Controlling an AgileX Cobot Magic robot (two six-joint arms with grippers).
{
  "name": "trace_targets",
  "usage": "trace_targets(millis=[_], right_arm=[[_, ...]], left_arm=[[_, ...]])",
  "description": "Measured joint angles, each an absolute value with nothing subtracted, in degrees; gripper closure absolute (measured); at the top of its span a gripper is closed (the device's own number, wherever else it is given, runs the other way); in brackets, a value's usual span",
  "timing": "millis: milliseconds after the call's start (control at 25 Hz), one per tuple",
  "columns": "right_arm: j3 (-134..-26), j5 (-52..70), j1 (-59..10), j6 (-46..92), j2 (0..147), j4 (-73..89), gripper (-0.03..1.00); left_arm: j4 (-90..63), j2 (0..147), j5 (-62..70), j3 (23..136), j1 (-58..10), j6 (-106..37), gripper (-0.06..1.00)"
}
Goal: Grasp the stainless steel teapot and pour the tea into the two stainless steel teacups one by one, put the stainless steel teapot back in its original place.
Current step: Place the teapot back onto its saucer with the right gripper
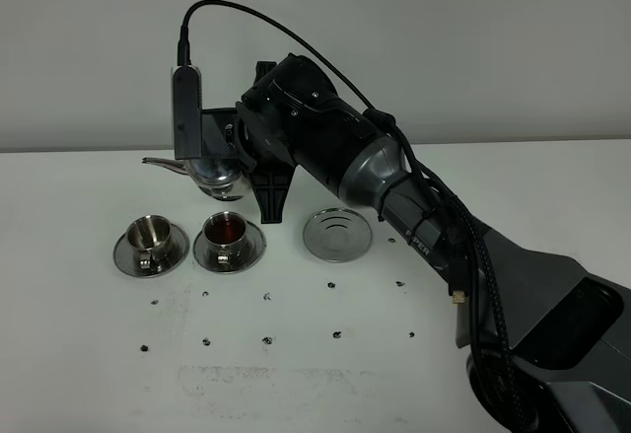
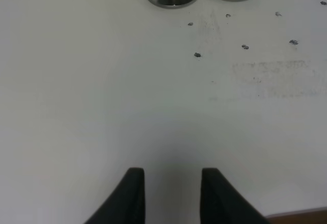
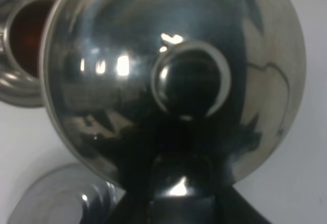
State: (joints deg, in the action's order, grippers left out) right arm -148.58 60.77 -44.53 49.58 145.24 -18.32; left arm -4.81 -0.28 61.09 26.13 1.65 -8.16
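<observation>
- Steel, mirror-bright: the stainless steel teapot (image 1: 219,173) hangs clear of the worktop (image 1: 89,354), just behind the two cups. The right fingers (image 1: 271,192) are clamped on its handle side, and the handle itself is hidden.
- The right arm (image 1: 434,226) stretches from the near right corner diagonally across the middle to the far left. Its wrist is bent so the fingers point downward.
- A silvery camera housing (image 1: 186,108) with a black cable (image 1: 296,38) stands upright above the pot.
- The pot's thin spout (image 1: 158,164) points left, roughly level, behind and above the left-hand cup.
- In the right wrist view the pot is a rounded dome. A round knob (image 3: 190,78) sits at the middle of its lid, and dark shapes and bright lights are mirrored in the skin.
- The tea-filled teacup (image 1: 229,232) stands on its wide round saucer just in front of the pot, with red-brown liquid inside.
- The other teacup (image 1: 150,236) stands on a like saucer just beside it to the left. Its inside shows only grey metal.
- A flat ringed saucer (image 1: 337,234) lies near the filled cup, on its right.
- The left fingers (image 2: 135,198) are black and tapered. They stand apart with only worktop between them, well away from the cups.
- The worktop is matt white, dotted with small dark specks (image 1: 267,338) and faintly scuffed.
</observation>
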Motion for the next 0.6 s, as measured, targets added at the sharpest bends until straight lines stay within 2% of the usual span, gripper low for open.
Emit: trace_targets(millis=[600], right_arm=[[-148.58, 51.7, -45.06, 54.99, 148.56, -22.28, 0.79]], left_arm=[[-4.81, -0.28, 61.09, 26.13, 1.65, -8.16, 0.66]])
